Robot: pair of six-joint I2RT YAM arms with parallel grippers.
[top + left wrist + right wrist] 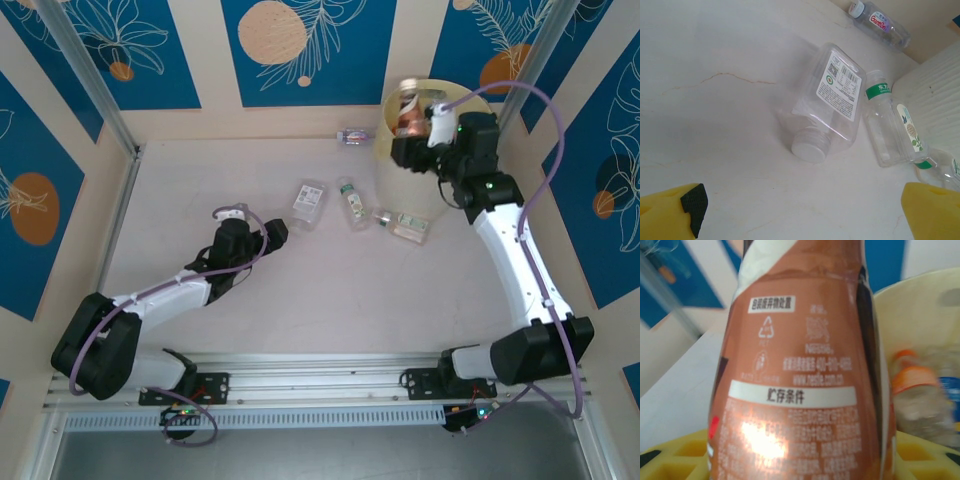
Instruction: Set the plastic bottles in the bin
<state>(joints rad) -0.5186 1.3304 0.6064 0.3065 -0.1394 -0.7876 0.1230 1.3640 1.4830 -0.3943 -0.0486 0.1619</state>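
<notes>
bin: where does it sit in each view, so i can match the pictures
Top external: the bin, upper right, under the held brown bottle.
Left wrist: its pale ribbed wall, right edge, beside the green-labelled bottle.
Right wrist: its rim, right side, behind the brown bottle.
Shared landmark: the brown bottle, in the top and right wrist views.

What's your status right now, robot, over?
Right tool shut on brown-labelled plastic bottle, at rim of pale yellow round plastic bin. Left tool open, facing clear square white-capped bottle lying on table. Nothing blocking either.
</notes>
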